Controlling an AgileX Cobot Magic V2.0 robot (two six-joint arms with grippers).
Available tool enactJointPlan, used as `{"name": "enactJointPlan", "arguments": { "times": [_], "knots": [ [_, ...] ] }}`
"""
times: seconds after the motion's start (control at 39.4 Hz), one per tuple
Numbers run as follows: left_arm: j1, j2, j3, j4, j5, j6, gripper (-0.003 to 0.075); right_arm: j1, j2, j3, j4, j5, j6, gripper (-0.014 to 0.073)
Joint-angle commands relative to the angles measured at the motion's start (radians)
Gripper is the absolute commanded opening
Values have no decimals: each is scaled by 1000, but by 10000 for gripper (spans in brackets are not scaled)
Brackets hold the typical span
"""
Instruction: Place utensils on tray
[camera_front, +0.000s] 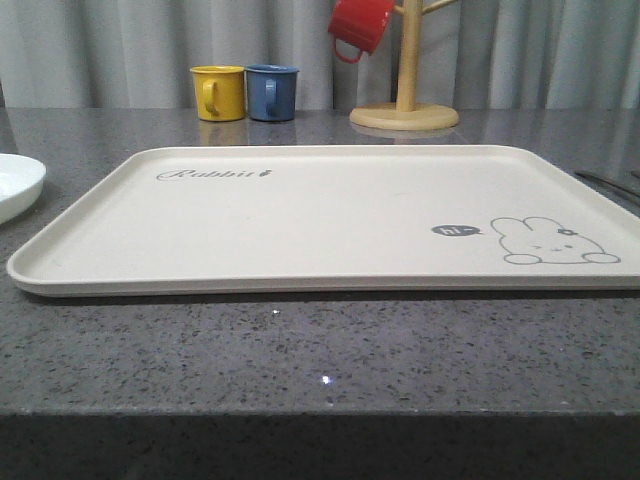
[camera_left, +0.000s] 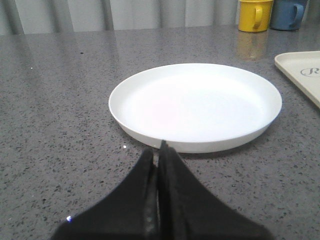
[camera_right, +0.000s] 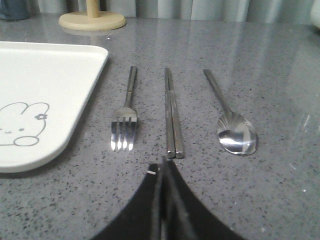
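Just short of the near ends of the cutlery, your right gripper (camera_right: 164, 167) sits low over the speckled grey stone countertop (camera_right: 260, 60) with its two black fingers pressed together, nothing between them. Straight beyond its tips lies the pair of long straight silver metal chopsticks (camera_right: 171, 114), side by side and touching each other. To one side of them rests the shiny four-tined silver fork (camera_right: 126, 120), tines toward the gripper, and to the other the oval-bowled silver spoon (camera_right: 232, 125), bowl toward the gripper. All three lie flat on the countertop, apart from each other, handles pointing away. The fork is nearest to the large cream rectangular tray with rounded corners and a rabbit drawing (camera_right: 60, 75), but none of the utensils touches it.

Your left gripper (camera_left: 160, 150) is likewise closed on nothing, fingers together, its tips just at the near rim of the round white plate (camera_left: 195, 105), which stands bare on the countertop beside the tray's corner.

In the front view you see the tray bearing nothing, with a yellow mug (camera_front: 218, 92) and a blue mug (camera_front: 271, 92) behind it, and a red mug (camera_front: 360, 25) hanging on a pale wooden mug tree (camera_front: 405, 95)
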Motion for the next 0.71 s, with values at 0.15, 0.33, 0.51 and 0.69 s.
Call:
{"name": "enactJointPlan", "arguments": {
  "times": [0.15,0.33,0.51,0.69],
  "knots": [
    [0,-24,4,-8,-91,-9,-18,-6,-17,-2,-1,-110,-6,-69],
    [0,-24,4,-36,-277,-9,-18,-6,-17,-10,-1,-152,-6,-69],
    [0,-12,-119,-49,-425,-9,-18,-6,-12,-164,-1,-75,-6,-69],
    [0,158,-418,66,-83,-9,-18,-6,163,-456,3,93,-5,-67]
  ]
}}
